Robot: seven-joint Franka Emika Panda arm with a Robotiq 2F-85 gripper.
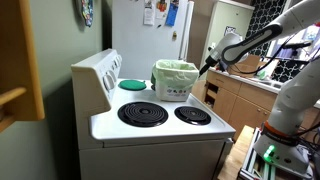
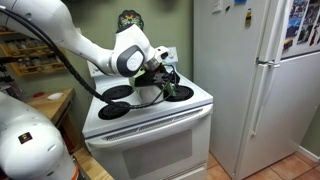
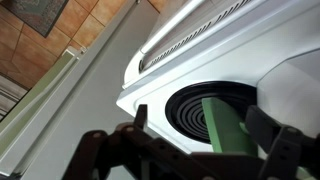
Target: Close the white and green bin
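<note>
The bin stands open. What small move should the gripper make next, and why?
Probably ease the gripper closer to the white and green bin, onto the green part between its open jaws in the wrist view. The bin stands open, its liner showing, and the gripper hangs beside its rim.

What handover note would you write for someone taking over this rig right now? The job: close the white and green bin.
End effector: open, beside the bin, straddling a green strip, probably the lid, not clamped.
White and green bin: on the stove, top open, liner showing.
Done: approach only.
Left: grip the lid, swing it over, shut it.
</note>
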